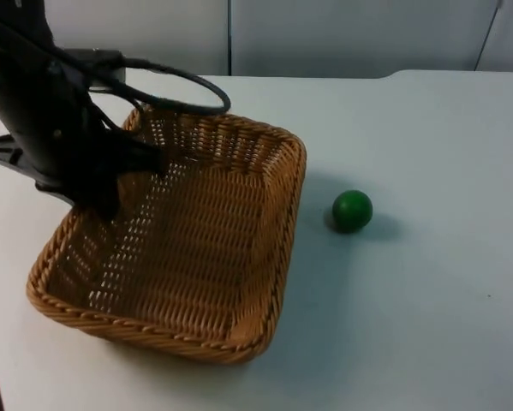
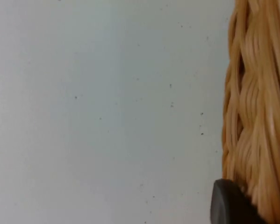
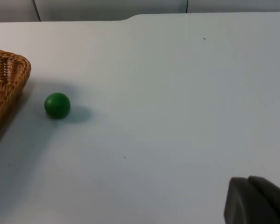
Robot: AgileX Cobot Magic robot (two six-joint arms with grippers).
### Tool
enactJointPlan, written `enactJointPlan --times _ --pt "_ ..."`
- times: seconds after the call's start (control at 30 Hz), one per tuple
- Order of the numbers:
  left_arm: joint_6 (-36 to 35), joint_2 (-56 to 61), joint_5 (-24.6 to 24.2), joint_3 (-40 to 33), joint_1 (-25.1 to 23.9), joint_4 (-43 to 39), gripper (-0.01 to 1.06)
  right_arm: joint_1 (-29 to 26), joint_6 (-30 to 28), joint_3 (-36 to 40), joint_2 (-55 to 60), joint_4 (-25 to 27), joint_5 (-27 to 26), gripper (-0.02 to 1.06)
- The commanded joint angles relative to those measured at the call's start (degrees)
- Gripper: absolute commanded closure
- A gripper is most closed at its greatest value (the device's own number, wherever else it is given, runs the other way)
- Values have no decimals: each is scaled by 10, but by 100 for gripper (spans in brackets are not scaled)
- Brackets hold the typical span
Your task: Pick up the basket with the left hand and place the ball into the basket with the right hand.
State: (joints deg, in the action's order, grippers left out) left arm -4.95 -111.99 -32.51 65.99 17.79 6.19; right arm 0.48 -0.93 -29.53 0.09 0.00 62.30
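the wicker basket [image 1: 196,248] sits on the white counter [image 1: 427,300], tilted so that its side under the left arm is raised a little, and the left gripper [image 1: 110,184] is at that rim; in the left wrist view a black fingertip [image 2: 226,205] lies against the woven rim [image 2: 256,112], so the fingers look closed down on the rim, though how tightly cannot be read. the green ball [image 1: 352,211] rests on the counter just beside the basket's other side, apart from it, and it is also seen from the right wrist with a corner of the basket near it. the step in hand seems to be lifting the basket: to do it well, the left arm should raise it evenly and hold it level enough that the open mouth faces up, without swinging the far wall into the ball. the right gripper [image 3: 259,200] waits well back from the ball; its fingers are together.
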Motion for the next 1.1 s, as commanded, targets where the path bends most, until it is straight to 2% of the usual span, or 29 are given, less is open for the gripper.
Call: enactJointPlan --times 0.0,0.1,0.17,0.2,0.33,0.47,1.07 --pt "0 30 -11 -1 -18 14 105 -5 0 3 -1 0 -5 105" --pt "33 64 -32 -1 -48 65 105 -5 0 3 -1 0 -5 105" --pt "80 83 -42 -1 -64 135 105 -5 0 3 -1 0 -5 105" --pt "80 83 -42 -1 -64 135 105 -5 0 3 -1 0 -5 105" --pt "136 97 -51 -1 -74 239 105 -5 0 3 -1 0 -5 105" --pt "154 95 -52 -1 -74 282 105 -5 0 3 -1 0 -5 105" --pt "154 95 -43 -1 -74 281 105 -5 0 3 -1 0 -5 105"
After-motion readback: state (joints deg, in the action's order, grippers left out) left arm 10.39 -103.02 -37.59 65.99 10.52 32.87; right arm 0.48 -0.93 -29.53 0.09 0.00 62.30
